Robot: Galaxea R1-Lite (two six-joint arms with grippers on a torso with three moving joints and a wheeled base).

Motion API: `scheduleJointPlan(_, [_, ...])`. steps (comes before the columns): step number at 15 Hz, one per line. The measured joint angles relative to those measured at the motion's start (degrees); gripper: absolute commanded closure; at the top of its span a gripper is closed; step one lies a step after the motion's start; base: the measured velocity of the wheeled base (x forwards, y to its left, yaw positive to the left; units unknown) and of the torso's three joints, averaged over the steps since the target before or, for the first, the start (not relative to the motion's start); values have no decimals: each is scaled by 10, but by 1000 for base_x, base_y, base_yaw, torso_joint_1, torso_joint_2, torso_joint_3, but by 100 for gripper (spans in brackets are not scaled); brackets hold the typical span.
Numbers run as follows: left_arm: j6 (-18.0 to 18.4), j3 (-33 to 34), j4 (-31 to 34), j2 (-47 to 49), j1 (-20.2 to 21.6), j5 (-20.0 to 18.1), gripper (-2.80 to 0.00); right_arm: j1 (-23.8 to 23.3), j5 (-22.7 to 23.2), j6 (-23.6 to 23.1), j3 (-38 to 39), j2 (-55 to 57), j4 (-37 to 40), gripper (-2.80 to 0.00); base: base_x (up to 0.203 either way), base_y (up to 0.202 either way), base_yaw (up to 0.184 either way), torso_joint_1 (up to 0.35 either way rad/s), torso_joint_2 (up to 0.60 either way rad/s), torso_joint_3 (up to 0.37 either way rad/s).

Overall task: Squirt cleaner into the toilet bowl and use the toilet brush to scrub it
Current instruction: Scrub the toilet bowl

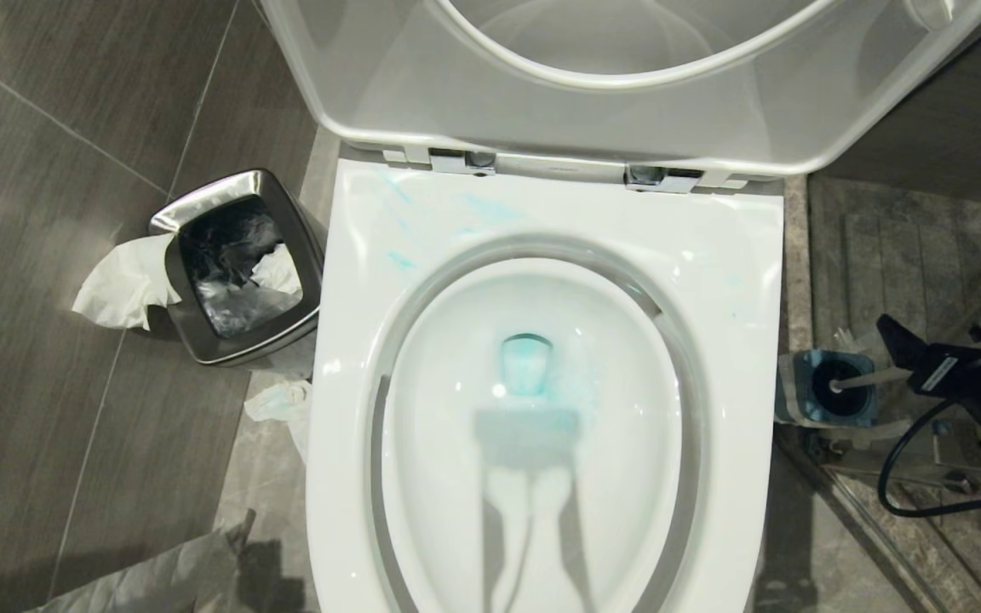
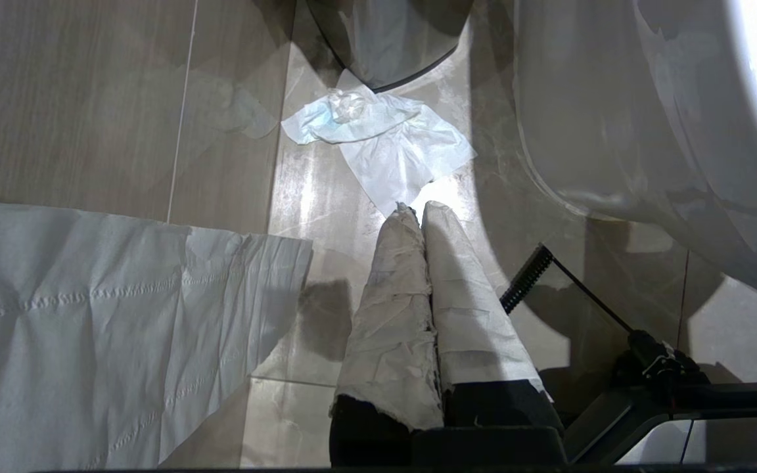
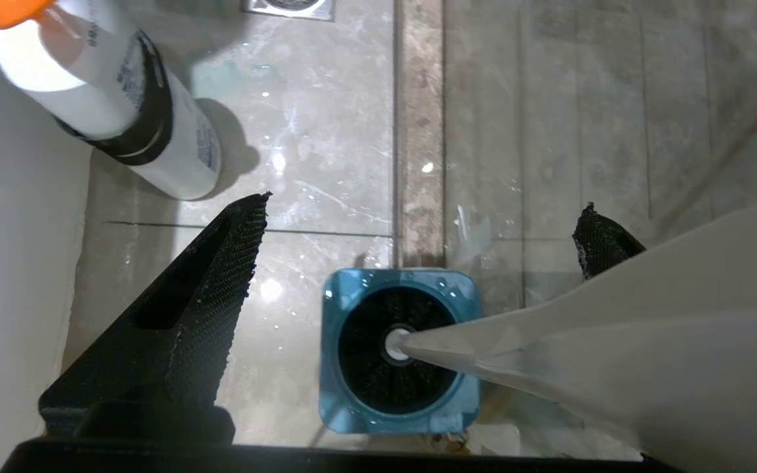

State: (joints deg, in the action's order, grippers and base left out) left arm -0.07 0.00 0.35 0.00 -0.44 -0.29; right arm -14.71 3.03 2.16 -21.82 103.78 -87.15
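Note:
The white toilet bowl (image 1: 737, 281) stands with seat and lid raised. Teal cleaner (image 1: 527, 362) tints the water in its middle, and thin smears mark the back rim. To the bowl's right, the toilet brush (image 3: 393, 345) sits with its dark head down in the blue square holder (image 1: 827, 387). Its white handle (image 3: 615, 328) rises between the fingers of my right gripper (image 3: 424, 207), which is open above the holder. The handle lies close to one finger (image 3: 598, 240) and hides most of it. My left gripper (image 2: 416, 211) is shut on nothing, low over the floor beside the bowl.
A steel waste bin (image 1: 239, 264) with tissue (image 1: 124, 285) stands left of the bowl. Crumpled tissue (image 2: 385, 144) and a paper sheet (image 2: 89, 315) lie on the floor. A white bottle (image 3: 115, 98) with an orange top stands near the holder. A black cable (image 1: 908, 477) loops under the right arm.

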Motion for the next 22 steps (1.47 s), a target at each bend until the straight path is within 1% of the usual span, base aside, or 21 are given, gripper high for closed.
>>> scheduleJointPlan(1, [0,0,0,0,0,0,0,5,0,-2,-2,1,0,0,0,0,0,0,0,0])
scheduleJointPlan(8, [0,0,0,0,0,0,0,20,-2,-6,-3,3,-1,0,0,0,0,0,0,0])
scheduleJointPlan(10, [0,0,0,0,0,0,0,20,-2,-24,-3,3,0,0,0,0,0,0,0,0])
scheduleJointPlan(13, [0,0,0,0,0,0,0,20,-5,-75,2,2,0,0,0,0,0,0,0,0])
scheduleJointPlan(14, [0,0,0,0,0,0,0,20,-5,-82,4,2,0,0,0,0,0,0,0,0])
scheduleJointPlan(22, [0,0,0,0,0,0,0,18,-7,-81,9,-13,1,0,0,0,0,0,0,0])
